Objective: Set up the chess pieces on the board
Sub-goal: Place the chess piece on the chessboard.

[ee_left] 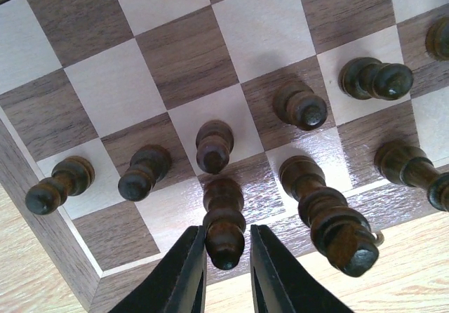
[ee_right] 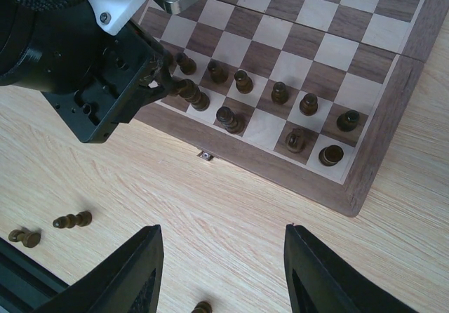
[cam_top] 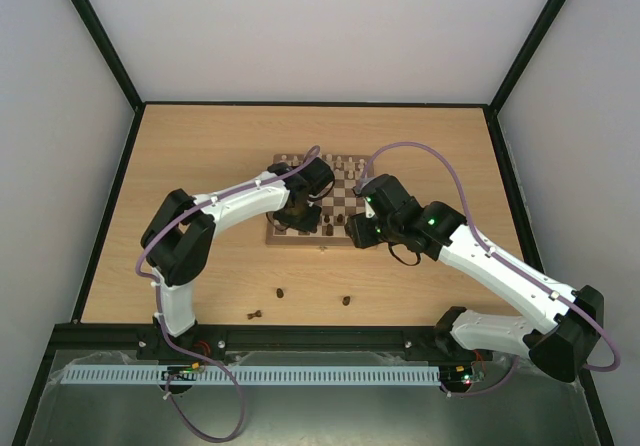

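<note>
This is a robotics lab test cell. A pale wooden counter is boxed in by plain white panels held in a black frame, whose posts rise at 10 and 2 o'clock. Along the counter's 6 o'clock edge, a black rail carries the left arm and right arm, both trailing purple cables. A white slotted cable duct and bare sheet metal lie further out at 6 o'clock. A chequered board lies just toward 12 o'clock of centre.
</note>
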`<state>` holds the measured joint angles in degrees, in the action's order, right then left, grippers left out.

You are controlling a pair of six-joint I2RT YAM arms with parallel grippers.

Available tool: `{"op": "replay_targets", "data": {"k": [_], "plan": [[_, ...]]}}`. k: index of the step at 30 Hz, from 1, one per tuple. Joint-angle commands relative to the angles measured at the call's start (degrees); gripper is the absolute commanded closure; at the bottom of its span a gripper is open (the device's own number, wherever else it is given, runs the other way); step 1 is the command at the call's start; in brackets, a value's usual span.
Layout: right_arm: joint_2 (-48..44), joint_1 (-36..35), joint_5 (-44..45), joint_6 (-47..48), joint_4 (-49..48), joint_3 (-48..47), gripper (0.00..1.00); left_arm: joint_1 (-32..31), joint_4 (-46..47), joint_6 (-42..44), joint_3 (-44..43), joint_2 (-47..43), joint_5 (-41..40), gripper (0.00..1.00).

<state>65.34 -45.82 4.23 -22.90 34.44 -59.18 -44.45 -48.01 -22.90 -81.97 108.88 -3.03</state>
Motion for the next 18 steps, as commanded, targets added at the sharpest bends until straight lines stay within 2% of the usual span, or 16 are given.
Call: {"op": "replay_targets", "data": {"k": [1,18], "plan": [[-0.3,0.1,-0.1,0.8,0.5,0.8,0.51,-0.3,-0.3,0.7,-1.2,0.6,0.8,0.79],[-0.3,0.1,-0.2,0.7,0.3,1.1,0.51,-0.3,0.6,0.3,-1.0,-0.9,2.0,0.76]]}}
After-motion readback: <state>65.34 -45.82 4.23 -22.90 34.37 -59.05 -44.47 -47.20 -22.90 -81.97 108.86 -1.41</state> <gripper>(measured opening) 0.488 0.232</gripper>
